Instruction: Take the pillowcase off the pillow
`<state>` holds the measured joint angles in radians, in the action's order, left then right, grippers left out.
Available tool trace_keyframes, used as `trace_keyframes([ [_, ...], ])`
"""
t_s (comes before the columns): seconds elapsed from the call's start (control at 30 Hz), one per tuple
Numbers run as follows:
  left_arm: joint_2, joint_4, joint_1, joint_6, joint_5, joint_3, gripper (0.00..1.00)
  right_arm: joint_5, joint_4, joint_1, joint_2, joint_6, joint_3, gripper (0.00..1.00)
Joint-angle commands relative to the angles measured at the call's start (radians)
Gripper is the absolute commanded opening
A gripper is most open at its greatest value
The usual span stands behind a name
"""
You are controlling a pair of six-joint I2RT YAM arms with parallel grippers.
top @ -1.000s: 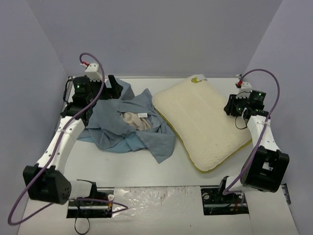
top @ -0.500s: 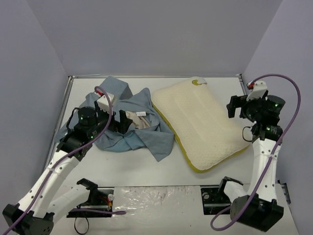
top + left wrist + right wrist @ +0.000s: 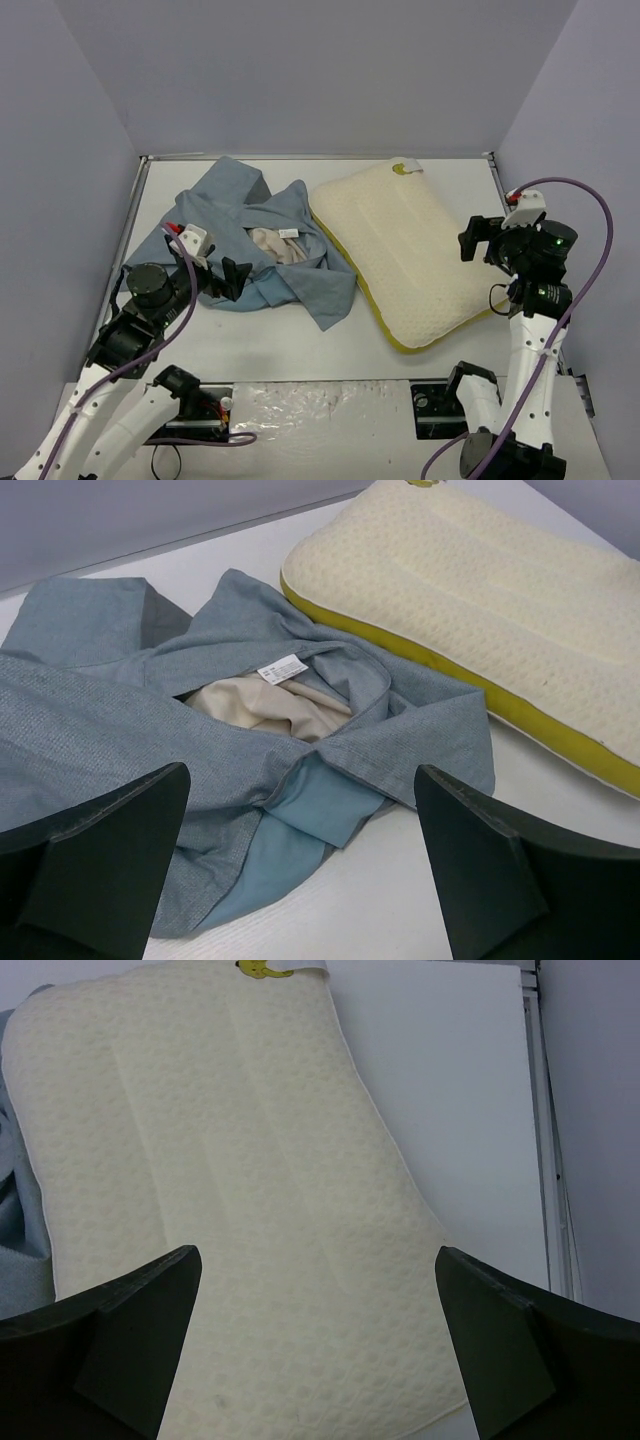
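- Hovering my left end effector point(image 3: 224, 279) over the near edge of the pillowcase point(image 3: 262, 262), jaws spread wide and holding nothing; whether a fingertip brushes the cloth I cannot tell from above;
- the pillowcase lies crumpled on the left half of the counter point(image 3: 300, 340), grey-blue face outward; a cream patch and a small white label point(image 3: 282, 668) show in a gap among its folds;
- the pillow point(image 3: 412, 250) lies bare just to its right, slanted; its yellow-green edge band point(image 3: 520, 715) sits against the cloth on the left side;
- my right end effector point(image 3: 478, 236) hangs above the pillow's right edge, jaws also wide, gripping nothing.
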<state>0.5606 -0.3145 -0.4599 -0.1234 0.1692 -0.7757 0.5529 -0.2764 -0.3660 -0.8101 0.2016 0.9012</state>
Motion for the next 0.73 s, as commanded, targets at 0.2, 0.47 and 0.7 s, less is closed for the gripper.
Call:
trace_keyframes([
  [0.2, 0.048, -0.006, -0.005, 0.028, -0.057, -0.002, 0.94, -0.134, 0.051, -0.004, 0.006, -0.031, -0.002, 1.0],
  [0.47, 0.055, -0.015, -0.017, 0.033, -0.092, 0.001, 0.94, -0.148, 0.057, -0.004, 0.012, -0.011, -0.01, 1.0],
  [0.7, 0.058, -0.017, -0.017, 0.036, -0.1, 0.001, 0.94, -0.128, 0.062, -0.004, 0.031, 0.016, -0.025, 1.0],
])
